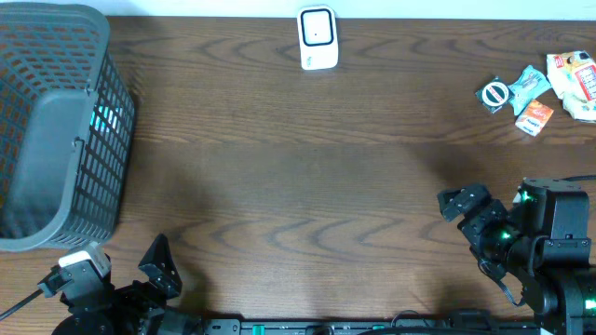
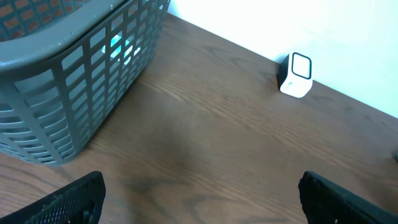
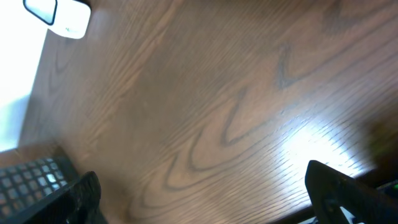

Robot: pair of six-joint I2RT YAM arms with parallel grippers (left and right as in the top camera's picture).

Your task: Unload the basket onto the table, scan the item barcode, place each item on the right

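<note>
Both tools are empty. The left tool (image 2: 205, 208) stands with its jaws spread wide over bare wood near the near left corner of the tabletop (image 1: 279, 186). The right tool (image 3: 211, 199) is equally wide open and holds nothing, close to the near right corner. The things to be scanned are a group of small packets (image 1: 531, 93) in the far right corner. Among them are an orange packet (image 1: 535, 117) lying slantwise, a blue-green packet (image 1: 529, 84), and a white and red packet (image 1: 577, 79) partly cut by the picture edge. From the right tool they lie straight toward the far edge and a little to the right, so I judge the right arm is clearly the nearer one; the left tool is well apart from them. The barcode scanner (image 1: 317, 39), white with a dark window, stands at the middle of the far edge, well to the left of the packets, so a picked packet would have to travel along that edge. The white and red packet carries some print, but it is too small to read, and no brand shows on the scanner. A grey basket (image 1: 56, 140) sits at the left edge.
</note>
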